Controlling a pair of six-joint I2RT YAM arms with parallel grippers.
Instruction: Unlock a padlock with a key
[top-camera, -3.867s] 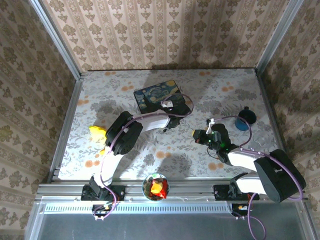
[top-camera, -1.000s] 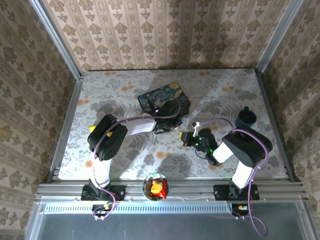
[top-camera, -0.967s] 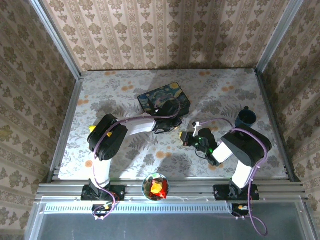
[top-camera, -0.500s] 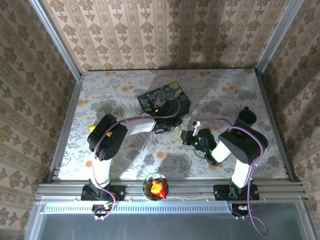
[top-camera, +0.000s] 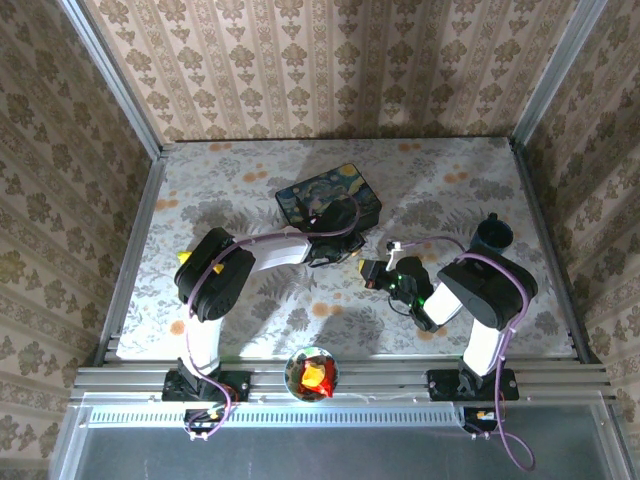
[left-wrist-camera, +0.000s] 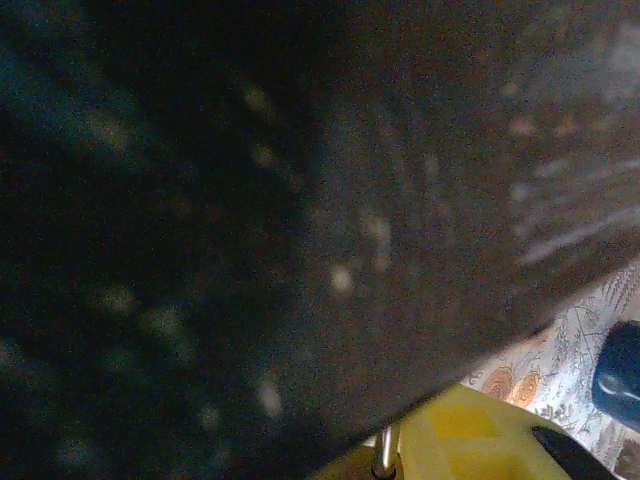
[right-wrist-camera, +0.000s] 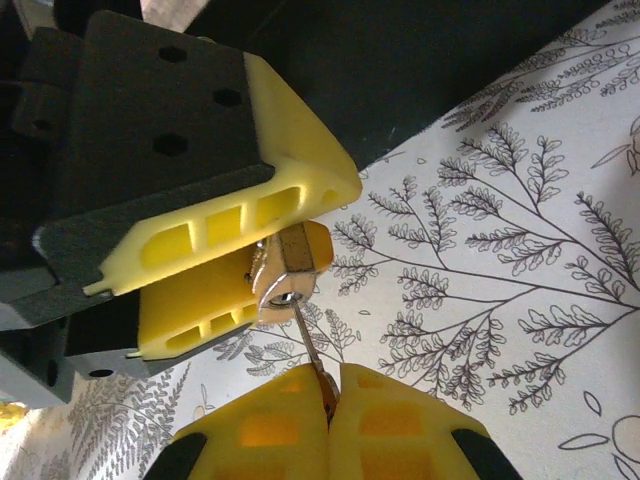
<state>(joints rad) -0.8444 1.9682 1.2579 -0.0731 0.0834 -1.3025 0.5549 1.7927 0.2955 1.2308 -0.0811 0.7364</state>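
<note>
The tiny brass padlock (right-wrist-camera: 290, 262) is clamped between the yellow fingers of my left gripper (right-wrist-camera: 297, 250), keyhole facing down in the right wrist view. A thin key (right-wrist-camera: 312, 358) runs from that keyhole into my right gripper (right-wrist-camera: 330, 400), which is shut on the key's head. In the top view the left gripper (top-camera: 345, 250) and right gripper (top-camera: 372, 272) meet tip to tip at mid-table, just in front of the dark blue painted box (top-camera: 330, 195). The left wrist view shows one yellow finger (left-wrist-camera: 470, 440) and the pale shackle (left-wrist-camera: 384, 452) under a dark blur.
A small dark blue cup (top-camera: 493, 235) stands at the right. A bowl (top-camera: 312, 373) with red and yellow contents sits at the near edge between the arm bases. A yellow object (top-camera: 185, 258) lies at the left, partly behind the left arm.
Since the oldest frame my right gripper has travelled left to meet the left gripper. Over the last second only the right arm's elbow shifted slightly; both grips are unchanged.
</note>
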